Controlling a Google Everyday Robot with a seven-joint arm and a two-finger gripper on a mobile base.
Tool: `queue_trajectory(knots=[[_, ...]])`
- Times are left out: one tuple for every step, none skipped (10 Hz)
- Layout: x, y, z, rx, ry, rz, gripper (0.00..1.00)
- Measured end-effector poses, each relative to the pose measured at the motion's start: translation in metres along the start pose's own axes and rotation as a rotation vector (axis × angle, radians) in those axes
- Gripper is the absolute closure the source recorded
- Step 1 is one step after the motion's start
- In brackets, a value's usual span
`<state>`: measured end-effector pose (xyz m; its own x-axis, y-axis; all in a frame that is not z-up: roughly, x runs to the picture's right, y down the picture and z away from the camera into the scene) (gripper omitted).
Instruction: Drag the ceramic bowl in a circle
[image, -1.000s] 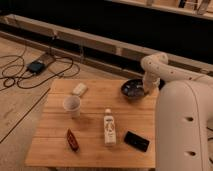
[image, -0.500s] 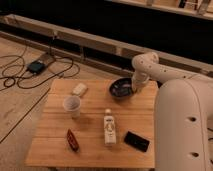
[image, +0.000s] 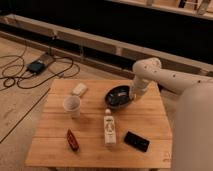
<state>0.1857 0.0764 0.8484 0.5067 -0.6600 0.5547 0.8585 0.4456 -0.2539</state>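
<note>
Ceramic bowl (image: 117, 97): moved left and toward the near edge since a second ago, my gripper (image: 131, 95) moving with it.
Item now is held right of centre above the back half of the wooden surface (image: 150, 120), upright, dark inside. My gripper is closed tight on the bowl's right rim, with my white arm (image: 150, 70) reaching down to it from the right. On the surface: white cup (image: 72, 105), upright, left of the bowl and apart from it; pale block (image: 79, 89) behind the cup; bottle (image: 109, 131) lying in front of the bowl; red packet (image: 72, 140) front left; black flat device (image: 136, 141) front right. Cables (image: 30, 75) lie on the floor.
</note>
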Motion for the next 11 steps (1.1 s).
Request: queue_trajectory(knots=[[-0.008,0.018,-0.005,-0.016,-0.007,0.019,1.0],[-0.013,0.037,-0.01,-0.036,-0.01,0.043,1.0],[-0.014,0.054,-0.013,-0.054,-0.011,0.068,1.0],[-0.012,0.074,-0.014,-0.08,-0.009,0.098,1.0],[-0.005,0.093,-0.015,-0.111,-0.004,0.13,1.0],[0.003,0.107,-0.015,-0.137,0.002,0.155,1.0],[0.013,0.116,-0.015,-0.155,0.012,0.175,1.0],[0.031,0.126,-0.015,-0.175,0.033,0.199,1.0],[0.043,0.125,-0.015,-0.183,0.046,0.204,1.0],[0.054,0.117,-0.015,-0.178,0.059,0.203,1.0],[0.07,0.101,-0.013,-0.172,0.078,0.188,1.0]])
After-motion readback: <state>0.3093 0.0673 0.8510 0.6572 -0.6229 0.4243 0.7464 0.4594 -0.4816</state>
